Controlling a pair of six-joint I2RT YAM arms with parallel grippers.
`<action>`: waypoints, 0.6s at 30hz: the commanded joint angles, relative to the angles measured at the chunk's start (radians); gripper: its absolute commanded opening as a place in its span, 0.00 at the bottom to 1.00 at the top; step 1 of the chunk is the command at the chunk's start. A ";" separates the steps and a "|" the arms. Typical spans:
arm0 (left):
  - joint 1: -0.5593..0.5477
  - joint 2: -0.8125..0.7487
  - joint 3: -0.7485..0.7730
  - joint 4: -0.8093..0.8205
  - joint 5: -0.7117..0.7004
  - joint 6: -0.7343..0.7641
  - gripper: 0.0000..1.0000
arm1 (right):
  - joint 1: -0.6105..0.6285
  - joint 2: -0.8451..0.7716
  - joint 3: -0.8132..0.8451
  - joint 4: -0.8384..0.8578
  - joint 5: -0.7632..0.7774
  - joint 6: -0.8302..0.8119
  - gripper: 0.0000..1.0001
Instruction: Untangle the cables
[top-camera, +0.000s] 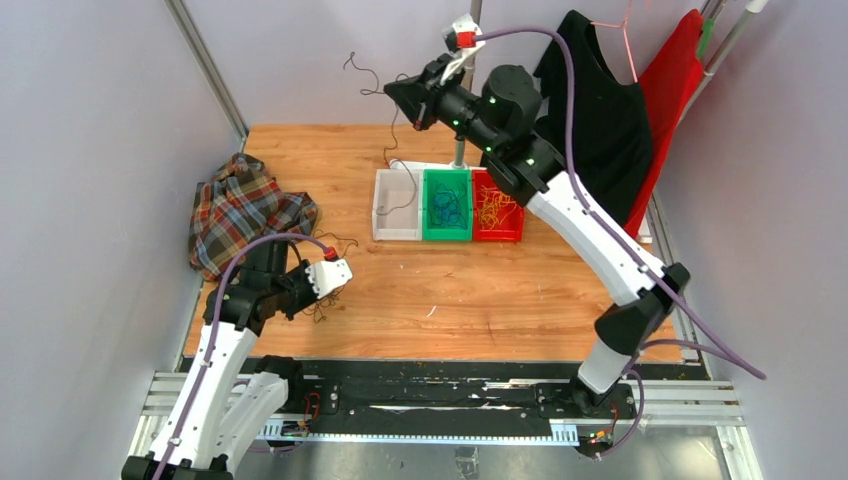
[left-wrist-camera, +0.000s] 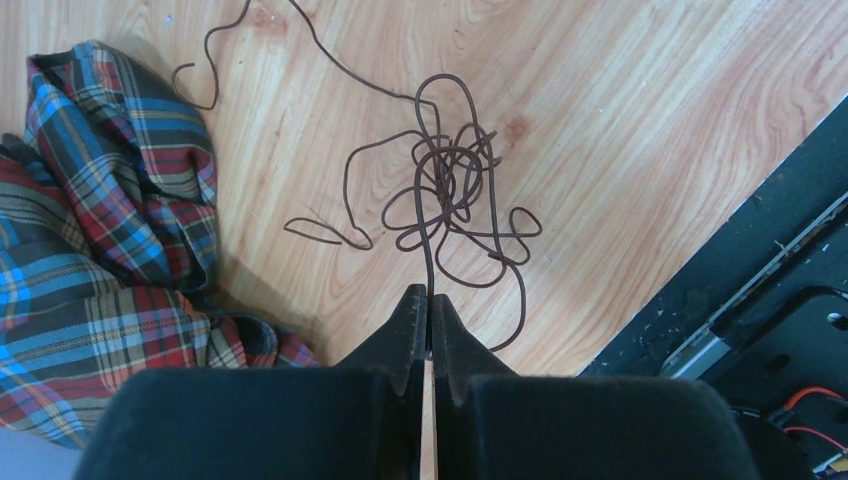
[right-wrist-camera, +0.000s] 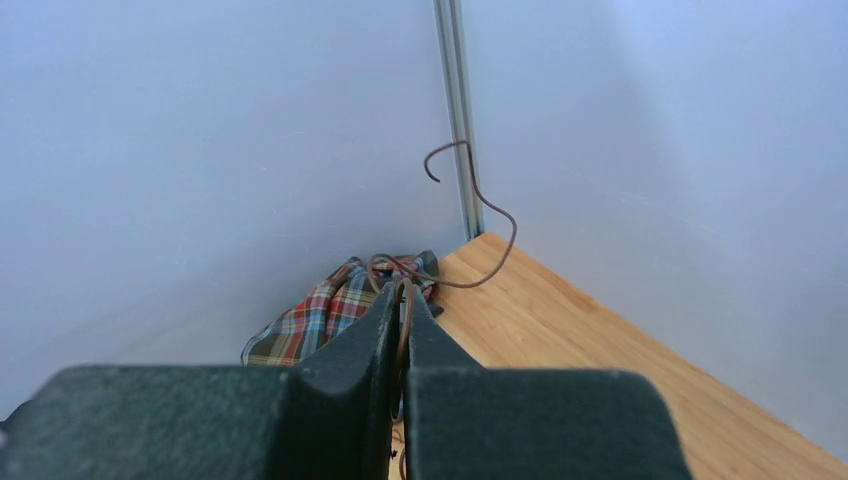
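- Dark brown tangle (left-wrist-camera: 455, 195): thin round wire in loose, overlapping loops. It lies on the counter (left-wrist-camera: 640, 110) at about 8 o'clock in the top view, just beside the plaid cloth (left-wrist-camera: 100, 230). I judge it very light and limp, with some spring, and the loops are likely to cinch if pulled hard.
- Left gripper (left-wrist-camera: 430, 297): my fingers are pressed together, pinching one strand that leaves the tangle at its 6 o'clock edge.
- Best hold, in my judgement: an outlying loop or free tail, not the crossed middle. One tail trails off toward 11 o'clock.
- Brown strand (right-wrist-camera: 478, 205): pinched in my right gripper (right-wrist-camera: 400, 300), raised at 12 o'clock. It keeps its hooks and kinks in mid-air, so it has some stiffness. Its lower part hangs to the white bin (top-camera: 378, 205).
- Green bin (top-camera: 446, 238): hard plastic, holding blue wires (top-camera: 445, 208).
- Red bin (top-camera: 498, 238): the same shape, holding yellow-orange wires (top-camera: 495, 210).
- Counter: smooth wood grain, so wire should slide freely on it.
- Plaid cloth: soft and crumpled, so a strand could catch in it.
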 joint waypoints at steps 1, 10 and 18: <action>0.007 -0.019 -0.017 -0.029 0.015 0.008 0.01 | 0.017 0.105 0.125 -0.008 -0.055 0.002 0.01; 0.007 -0.019 -0.017 -0.036 0.033 0.009 0.01 | 0.007 0.272 0.198 0.039 -0.068 -0.071 0.01; 0.007 -0.025 -0.028 -0.035 0.036 0.020 0.01 | -0.015 0.377 0.261 0.034 -0.049 -0.123 0.01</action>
